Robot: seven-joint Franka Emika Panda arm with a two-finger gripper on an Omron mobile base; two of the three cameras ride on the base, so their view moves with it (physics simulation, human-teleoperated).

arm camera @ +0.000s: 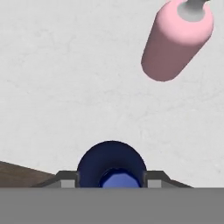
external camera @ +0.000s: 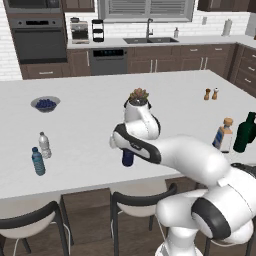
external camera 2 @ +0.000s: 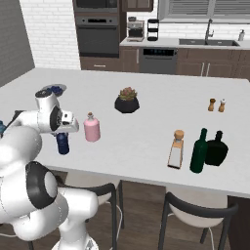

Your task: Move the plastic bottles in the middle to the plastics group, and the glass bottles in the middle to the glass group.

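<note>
Gripper [arm camera: 112,183] sits straight down over the navy bottle [external camera 2: 62,143], 1 finger on each flank of its rounded body. In the hand view the fingers [arm camera: 66,178] look flush with the bottle's sides at a middling gap. They have bitten; judged a carry under way.

Navy bottle is held upright just above the white desk [external camera: 90,125], near the front edge, in the middle stretch. Small, dark blue, rounded shoulder, the cap a brighter blue disc from above. It looks opaque, no label seen.

Pink bottle [external camera 2: 92,128] stands just beside it, apart, squat and pale with a narrow neck and grey stopper. Likely left for a later trip.

Placement reads as sorted ends:
- 2 slim water bottles, the clear one [external camera: 44,145] and the teal one [external camera: 38,161], stand close together at the desk's left end. The navy bottle presumably goes there.
- Green bottle [external camera 2: 198,151] stands at the right end, with a squat black bottle [external camera 2: 216,149] beside it.
- The cork-topped square bottle [external camera 2: 176,150] stands just beside the green one, so it looks already grouped.

Potted plant [external camera 2: 127,100] and blue-berry bowl [external camera: 45,104] sit further back, out of the way.
</note>
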